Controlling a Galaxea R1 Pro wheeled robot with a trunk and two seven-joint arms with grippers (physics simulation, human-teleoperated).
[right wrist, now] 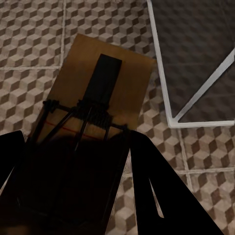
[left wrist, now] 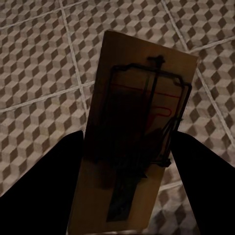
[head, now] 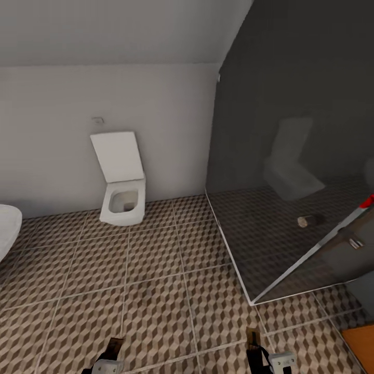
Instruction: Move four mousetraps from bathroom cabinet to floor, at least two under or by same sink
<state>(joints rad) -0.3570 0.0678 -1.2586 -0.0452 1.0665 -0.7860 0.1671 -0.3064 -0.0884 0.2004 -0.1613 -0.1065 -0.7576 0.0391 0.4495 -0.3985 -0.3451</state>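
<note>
Both grippers are pinching flat tan wooden mousetraps, left (left wrist: 139,132) and right (right wrist: 93,122), long axes running out along the fingers above the cube-patterned tiled bathroom floor (head: 156,291); neither arm is looking nearer it.

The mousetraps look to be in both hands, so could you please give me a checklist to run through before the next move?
1. Left hand holds a mousetrap: ok.
2. Right hand holds the second mousetrap: ok.
3. Bathroom floor ahead free of obstacles: ok.
4. Sink in sight for placement: ok, its edge shows at the far left; ahead stand the toilet and the glass shower screen.
5. Other two mousetraps accounted for: cannot tell.
6. Traps held level: cannot tell.
</note>
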